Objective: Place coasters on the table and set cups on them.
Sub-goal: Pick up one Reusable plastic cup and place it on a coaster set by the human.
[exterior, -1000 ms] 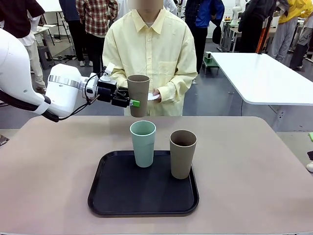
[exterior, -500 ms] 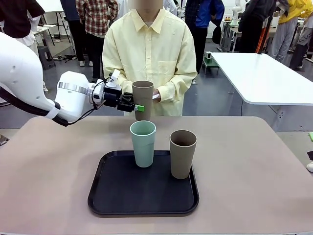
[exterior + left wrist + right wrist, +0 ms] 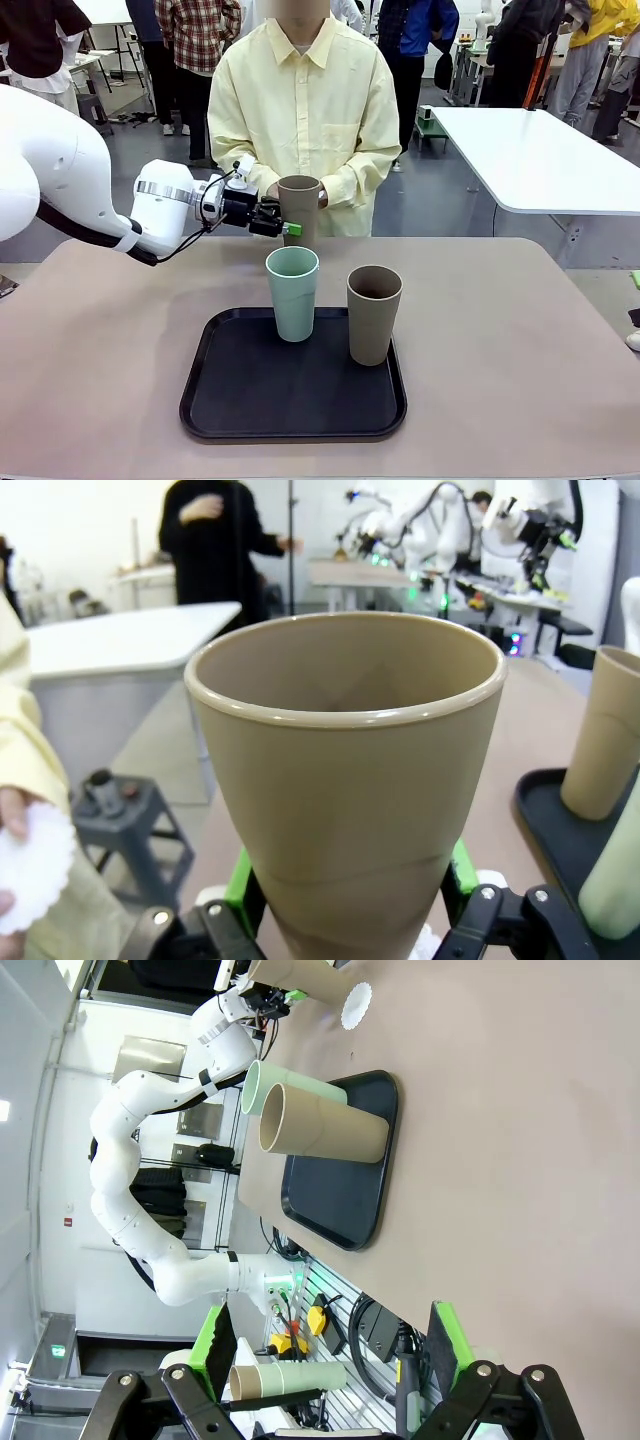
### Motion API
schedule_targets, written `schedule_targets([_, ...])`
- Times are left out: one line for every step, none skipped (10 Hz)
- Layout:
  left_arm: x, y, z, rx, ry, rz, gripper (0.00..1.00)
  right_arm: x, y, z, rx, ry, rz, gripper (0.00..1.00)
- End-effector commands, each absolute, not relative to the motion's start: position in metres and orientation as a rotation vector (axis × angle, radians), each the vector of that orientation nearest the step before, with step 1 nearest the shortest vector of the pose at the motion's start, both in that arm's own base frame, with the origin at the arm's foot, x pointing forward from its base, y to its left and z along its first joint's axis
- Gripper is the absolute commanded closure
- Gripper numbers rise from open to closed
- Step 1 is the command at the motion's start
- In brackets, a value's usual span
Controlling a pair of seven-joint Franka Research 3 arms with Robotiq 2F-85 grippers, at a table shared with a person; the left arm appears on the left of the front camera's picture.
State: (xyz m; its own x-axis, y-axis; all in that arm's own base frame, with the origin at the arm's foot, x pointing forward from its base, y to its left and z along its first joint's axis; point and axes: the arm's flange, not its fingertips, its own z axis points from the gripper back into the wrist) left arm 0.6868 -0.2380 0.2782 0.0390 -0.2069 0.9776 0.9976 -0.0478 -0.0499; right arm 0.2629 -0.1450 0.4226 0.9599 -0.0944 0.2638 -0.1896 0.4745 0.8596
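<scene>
Left gripper is clamped on the lower part of a taupe-brown cup, with one green pad pressed to each side. It holds the cup upright over the far edge of the pinkish-beige table, directly in front of a person in a pale yellow shirt. The right wrist view shows a white scalloped coaster lying on the table just by the base of that cup. Whether the cup touches it cannot be told.

In the left wrist view, the person's hand holds another white coaster off to one side of the gripped cup.

Nearer the robot, a black tray lies in the middle of the table. A pale mint green cup stands upright on the middle of the tray's far part. A second taupe-brown cup stands upright to its right, near it but apart.

Right gripper hangs above the near side of the table, fingers spread wide, with nothing between them.
</scene>
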Motion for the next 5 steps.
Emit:
schedule_targets([0.699,-0.240,0.270,-1.129,-0.992,-1.346,0.16,0.264,-0.146,0.423,1.095,-0.306,0.064,0.00])
schedule_targets([0.698,-0.243,0.264,-1.129,-0.975,-1.356,0.16,0.264,-0.146,0.423,1.095,-0.306,0.064,0.00])
schedule_targets([0.699,-0.244,0.262,-1.116,-0.965,-1.365,0.16,0.264,-0.146,0.423,1.095,-0.306,0.064,0.00])
schedule_targets([0.700,-0.244,0.259,-1.106,-0.963,-1.371,0.16,0.264,-0.146,0.423,1.095,-0.306,0.064,0.00])
schedule_targets([0.701,-0.244,0.257,-1.110,-0.964,-1.368,0.16,0.264,-0.146,0.423,1.095,-0.306,0.064,0.00])
